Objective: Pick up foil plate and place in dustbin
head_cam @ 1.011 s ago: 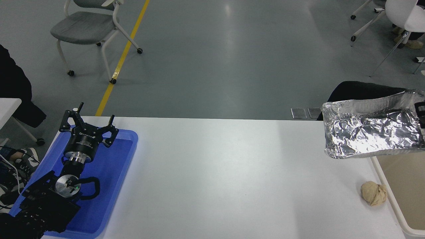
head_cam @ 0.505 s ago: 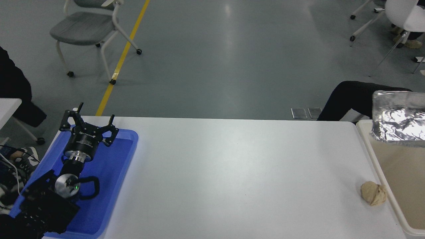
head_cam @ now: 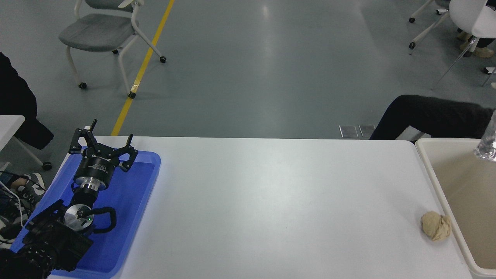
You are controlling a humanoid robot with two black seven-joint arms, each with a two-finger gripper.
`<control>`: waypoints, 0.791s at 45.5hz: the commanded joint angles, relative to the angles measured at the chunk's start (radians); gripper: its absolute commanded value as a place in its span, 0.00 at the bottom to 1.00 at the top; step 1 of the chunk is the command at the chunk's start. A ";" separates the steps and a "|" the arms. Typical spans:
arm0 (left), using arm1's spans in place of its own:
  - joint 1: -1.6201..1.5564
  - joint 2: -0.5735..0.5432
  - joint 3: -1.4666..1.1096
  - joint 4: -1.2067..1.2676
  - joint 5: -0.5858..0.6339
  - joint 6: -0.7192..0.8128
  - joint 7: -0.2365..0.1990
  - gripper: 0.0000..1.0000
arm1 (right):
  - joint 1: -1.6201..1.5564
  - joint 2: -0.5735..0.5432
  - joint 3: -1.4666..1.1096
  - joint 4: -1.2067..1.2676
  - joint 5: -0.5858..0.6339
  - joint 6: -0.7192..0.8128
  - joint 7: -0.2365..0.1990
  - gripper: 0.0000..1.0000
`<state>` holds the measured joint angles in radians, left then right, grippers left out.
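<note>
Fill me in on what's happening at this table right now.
The foil plate is being carried to the dustbin: only a silver sliver shows at the right edge, above the bin's opening, and what holds it is out of view. The left gripper is parked, open, over the blue tray at the lower left. A tan lump lies on the white table beside the bin. A person's dark-clad limb shows behind the table.

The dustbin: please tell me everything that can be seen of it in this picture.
The dustbin is a large cream-beige container that looks like smooth plastic, with a thick rounded rim. Only its left part shows; the rest runs past the picture's right and bottom edges. It stands against the right end of the white table. A sliver of the foil plate shows over it at the right edge. A tan lump lies beside its rim.
</note>
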<state>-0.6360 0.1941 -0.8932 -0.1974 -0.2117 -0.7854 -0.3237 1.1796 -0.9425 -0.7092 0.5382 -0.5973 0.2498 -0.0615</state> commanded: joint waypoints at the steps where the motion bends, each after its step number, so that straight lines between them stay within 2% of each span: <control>1: 0.001 0.001 0.000 0.000 0.000 0.000 0.000 1.00 | -0.302 0.116 0.189 -0.152 0.129 -0.106 -0.017 0.00; 10: 0.001 0.002 -0.001 0.003 0.000 0.000 -0.002 1.00 | -0.377 0.137 0.333 -0.173 0.137 -0.112 -0.020 0.00; 21: 0.003 0.002 -0.001 0.003 0.000 0.000 -0.002 1.00 | -0.417 0.194 0.376 -0.241 0.139 -0.112 -0.018 0.01; 22: 0.001 0.002 -0.001 0.003 0.000 0.000 -0.002 1.00 | -0.422 0.198 0.381 -0.244 0.139 -0.112 -0.018 0.05; 23: 0.003 0.002 -0.001 0.000 0.000 0.000 -0.002 1.00 | -0.428 0.205 0.388 -0.250 0.139 -0.112 -0.018 0.15; 25: 0.001 0.002 -0.001 0.003 0.000 0.000 -0.002 1.00 | -0.442 0.220 0.407 -0.270 0.139 -0.112 -0.018 0.41; 28: 0.001 0.002 -0.001 0.003 0.000 0.000 0.000 1.00 | -0.451 0.244 0.434 -0.305 0.139 -0.112 -0.018 0.51; 31: 0.001 0.002 -0.001 0.000 0.000 0.000 -0.002 1.00 | -0.459 0.258 0.450 -0.323 0.139 -0.110 -0.018 0.82; 32: 0.001 0.002 -0.001 0.003 0.000 0.000 0.000 1.00 | -0.462 0.261 0.451 -0.323 0.139 -0.112 -0.018 0.89; 35: 0.001 0.002 -0.001 0.000 0.000 0.000 -0.002 1.00 | -0.463 0.263 0.453 -0.325 0.140 -0.110 -0.018 0.93; 36: 0.001 0.002 -0.001 0.000 0.000 0.000 -0.002 1.00 | -0.463 0.263 0.451 -0.323 0.140 -0.110 -0.017 0.97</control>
<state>-0.6345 0.1963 -0.8942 -0.1963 -0.2117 -0.7854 -0.3249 0.7500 -0.7195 -0.3036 0.2610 -0.4620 0.1412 -0.0794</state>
